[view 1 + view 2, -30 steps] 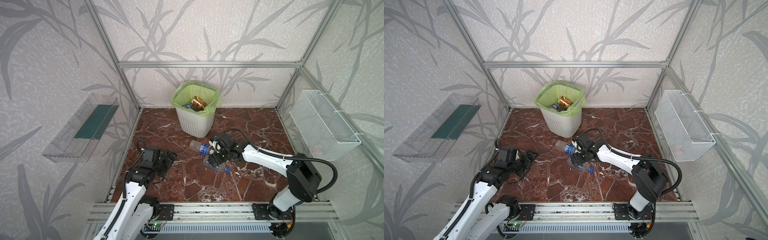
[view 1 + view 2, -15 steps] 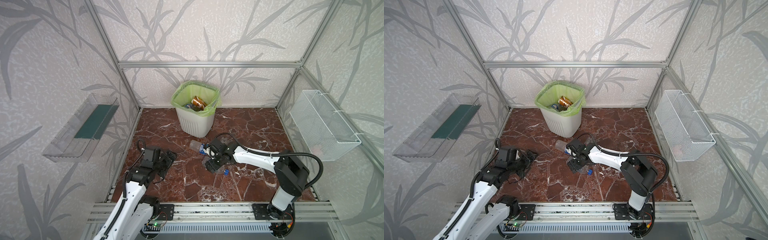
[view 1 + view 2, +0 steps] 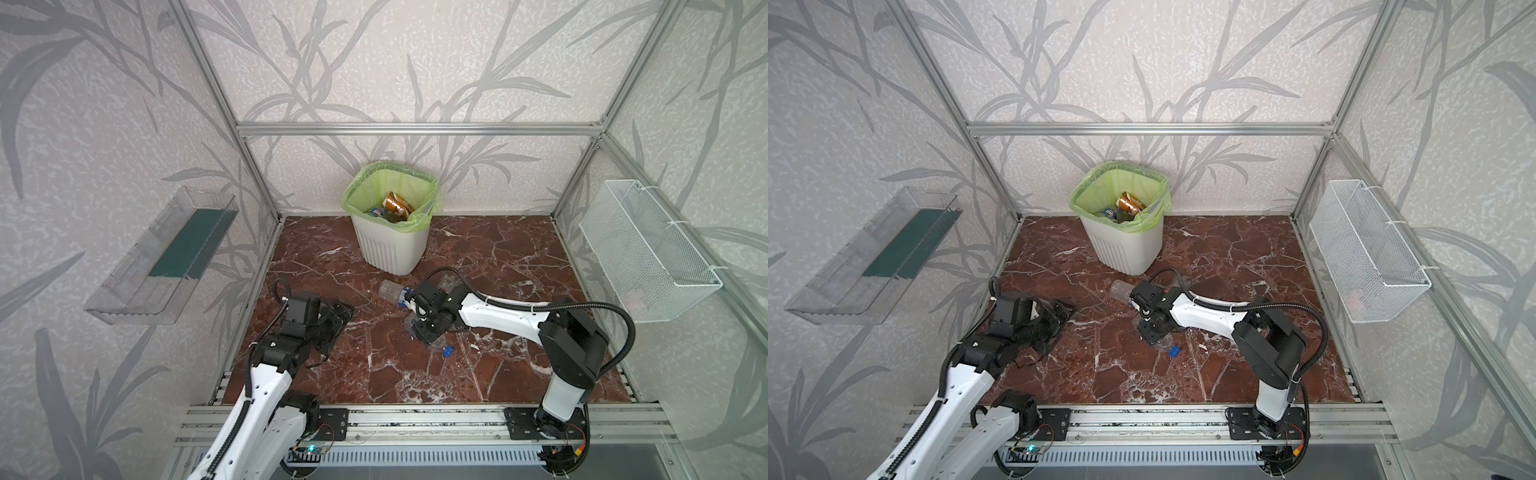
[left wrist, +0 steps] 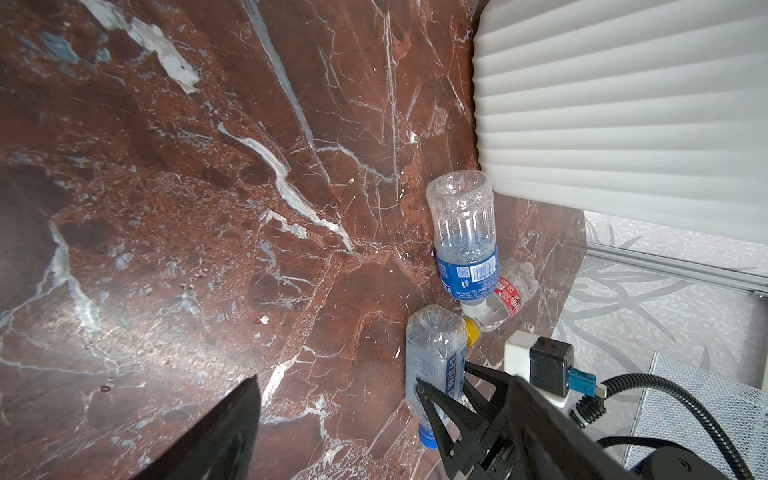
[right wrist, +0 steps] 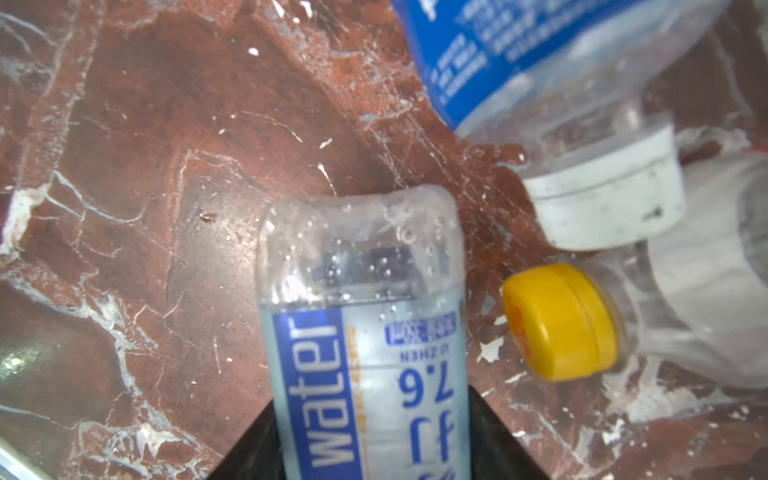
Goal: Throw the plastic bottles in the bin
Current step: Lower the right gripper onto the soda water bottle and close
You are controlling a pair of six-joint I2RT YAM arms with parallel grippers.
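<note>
On red marble floor [image 3: 374,365], the right hand [image 4: 441,372] seemingly pinches a water bottle [image 5: 365,332] while the left hand [image 3: 336,316] gapes wide

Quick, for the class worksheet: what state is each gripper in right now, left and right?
Left gripper: open, holding nothing.
Right gripper: closed on the blue-labelled water bottle.
</note>
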